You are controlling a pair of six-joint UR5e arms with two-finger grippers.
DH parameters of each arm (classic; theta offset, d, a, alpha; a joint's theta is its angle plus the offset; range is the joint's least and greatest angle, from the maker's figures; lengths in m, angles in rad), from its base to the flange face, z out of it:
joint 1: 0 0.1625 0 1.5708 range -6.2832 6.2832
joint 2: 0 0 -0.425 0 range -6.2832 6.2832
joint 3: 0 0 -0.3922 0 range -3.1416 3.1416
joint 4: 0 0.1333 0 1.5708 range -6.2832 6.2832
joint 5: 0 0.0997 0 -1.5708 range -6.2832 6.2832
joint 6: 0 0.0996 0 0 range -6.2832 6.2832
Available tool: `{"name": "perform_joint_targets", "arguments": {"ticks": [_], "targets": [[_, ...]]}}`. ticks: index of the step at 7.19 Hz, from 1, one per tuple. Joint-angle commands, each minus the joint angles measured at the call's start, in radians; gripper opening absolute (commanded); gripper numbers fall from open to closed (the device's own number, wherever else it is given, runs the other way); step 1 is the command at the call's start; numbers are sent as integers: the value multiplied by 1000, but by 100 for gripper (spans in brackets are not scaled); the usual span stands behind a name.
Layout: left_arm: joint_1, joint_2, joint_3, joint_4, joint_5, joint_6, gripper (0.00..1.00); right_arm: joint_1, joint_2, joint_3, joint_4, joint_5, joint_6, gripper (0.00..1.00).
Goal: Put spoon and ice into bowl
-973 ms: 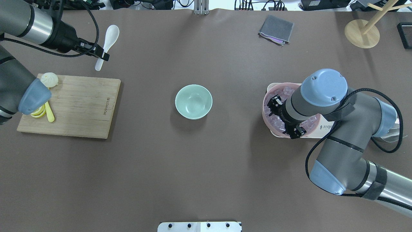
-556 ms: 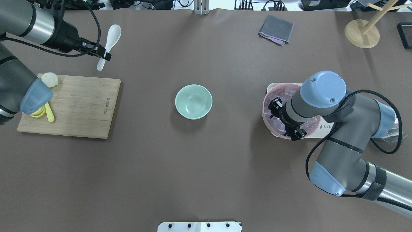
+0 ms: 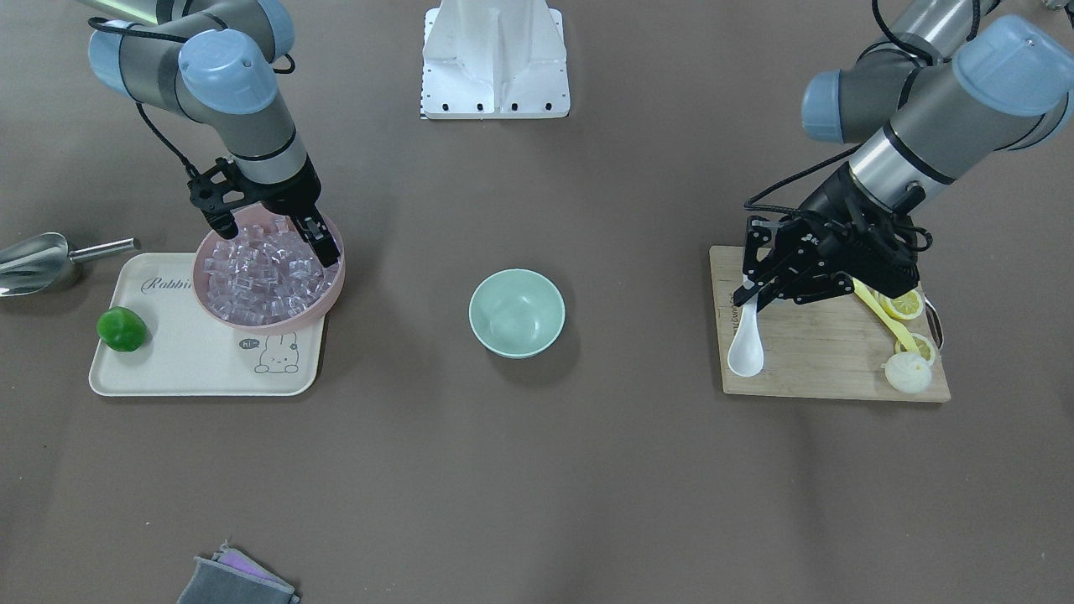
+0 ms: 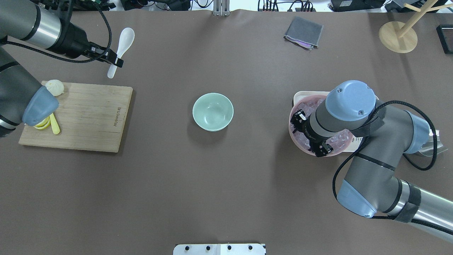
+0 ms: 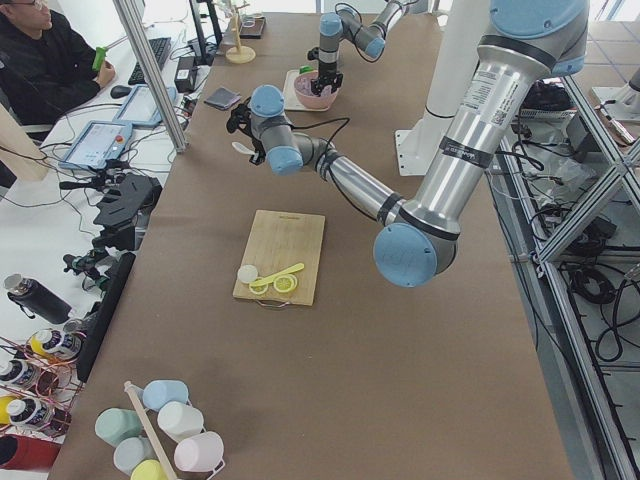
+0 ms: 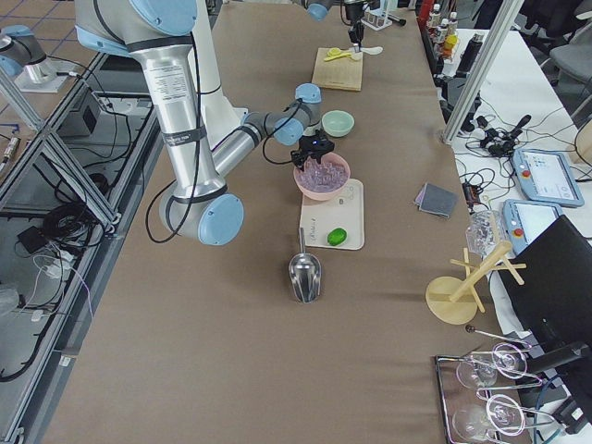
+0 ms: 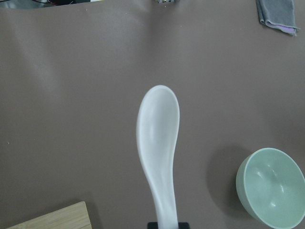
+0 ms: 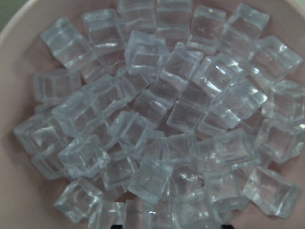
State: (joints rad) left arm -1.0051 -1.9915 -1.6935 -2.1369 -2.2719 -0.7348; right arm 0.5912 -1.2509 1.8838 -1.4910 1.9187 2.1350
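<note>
1. Presently, at the far left, the left gripper (image 4: pixel 116 63) is closed on the handle of the spoon (image 4: pixel 125 37). The spoon is held above the desk (image 4: pixel 226 198), scoop pointing away from the robot, beyond the far edge of the cutting board (image 4: pixel 88 117).
2. On the board's left end lie lemon slices (image 4: pixel 41 123), a yellow utensil (image 4: pixel 55 125) and a pale round item (image 4: pixel 55 86).
3. At the centre of the desk the mint-green bowl (image 4: pixel 212 111) stands upright, well apart from both arms. In the left wrist view it sits to the lower right of the spoon.
4. To the right, the pink bowl (image 3: pixel 268 325) rests on a cream tray (image 3: pixel 168 369) and is heaped with ice (image 3: pixel 264 277). All the cubes seen are inside it.
5. Directly over that heap is the right gripper (image 3: pixel 278 242), jaws spread wide, both fingers over the ice. Whether the fingertips touch any cube cannot be told. The right wrist view is filled with cubes.
6. On the tray beside the pink bowl lies a green fruit (image 3: pixel 122 329), and a steel scoop (image 3: pixel 33 264) lies just off the tray's edge.
</note>
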Motion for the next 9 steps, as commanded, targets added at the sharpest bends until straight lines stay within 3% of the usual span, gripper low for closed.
{"name": "perform_joint_targets", "arguments": {"ticks": [1,2,3,5,7,9], "targets": [[0,-3,-3,0,-3,0,0,-8,5,0,0,0,-3,34],[0,-7,-5,2,-3,0,0,-8,5,0,5,0,-6,6],[0,-9,-3,2,-3,-2,0,-7,4,0,17,3,-48,0],[0,-32,-8,46,-3,-2,0,39,4,7,21,75,-78,0],[0,-47,0,55,-3,-15,0,164,-4,59,6,193,-160,0],[58,-98,-5,126,5,-123,0,232,-6,67,-29,218,-347,0]]}}
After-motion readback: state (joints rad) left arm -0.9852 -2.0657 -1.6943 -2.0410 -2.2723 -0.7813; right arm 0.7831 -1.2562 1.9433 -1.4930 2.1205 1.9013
